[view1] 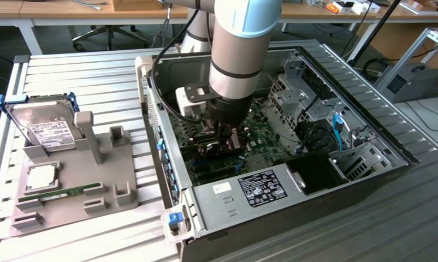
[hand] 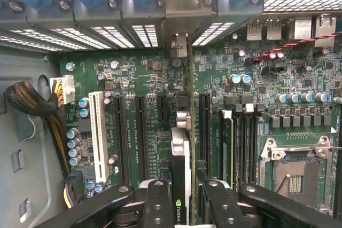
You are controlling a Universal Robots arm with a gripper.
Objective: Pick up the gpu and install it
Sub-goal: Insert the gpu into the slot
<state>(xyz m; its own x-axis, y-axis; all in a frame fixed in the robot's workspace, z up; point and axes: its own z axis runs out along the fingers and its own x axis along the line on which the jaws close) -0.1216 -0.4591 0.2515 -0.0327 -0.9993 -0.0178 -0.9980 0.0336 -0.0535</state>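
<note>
Jaws pinching the gpu (hand: 180,169) edge-on: thin card, black face, silver bracket, over the motherboard (hand: 144,78); black slots alongside, white slot (hand: 98,134) well apart.

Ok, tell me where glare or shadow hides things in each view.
Exterior view: the arm blocks and shades the motherboard beneath it; the case front interior is dark. Wrist view: daylight glares through the rear vent slots, while the pincer holding the gpu sits in shadow.
</note>
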